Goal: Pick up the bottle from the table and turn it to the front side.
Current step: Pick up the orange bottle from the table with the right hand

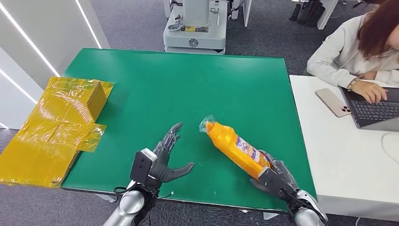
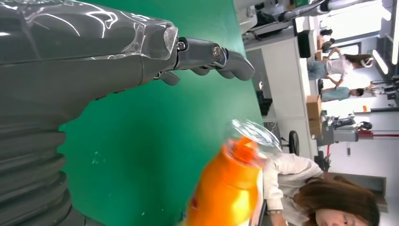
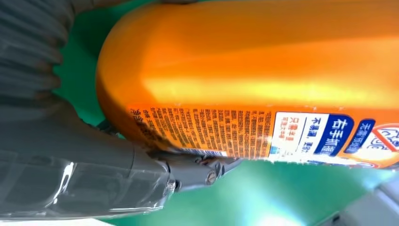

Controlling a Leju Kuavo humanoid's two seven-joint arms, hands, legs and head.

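The orange bottle (image 1: 236,148) is lying tilted at lower right of centre in the head view, printed label showing, clear plastic cap over its spout. The right hand (image 1: 275,181) is gripping its base, while the left hand (image 1: 165,157) is hanging loose at lower centre, fingers spread, holding nothing.

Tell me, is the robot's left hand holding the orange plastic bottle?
No, the left hand hovers open beside the orange plastic bottle; the right hand grips its base.

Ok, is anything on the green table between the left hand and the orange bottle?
Nothing visible. The left hand, fingers apart and holding nothing, hovers beside the orange bottle, with bare green table between them. The right hand grips the bottle's base.
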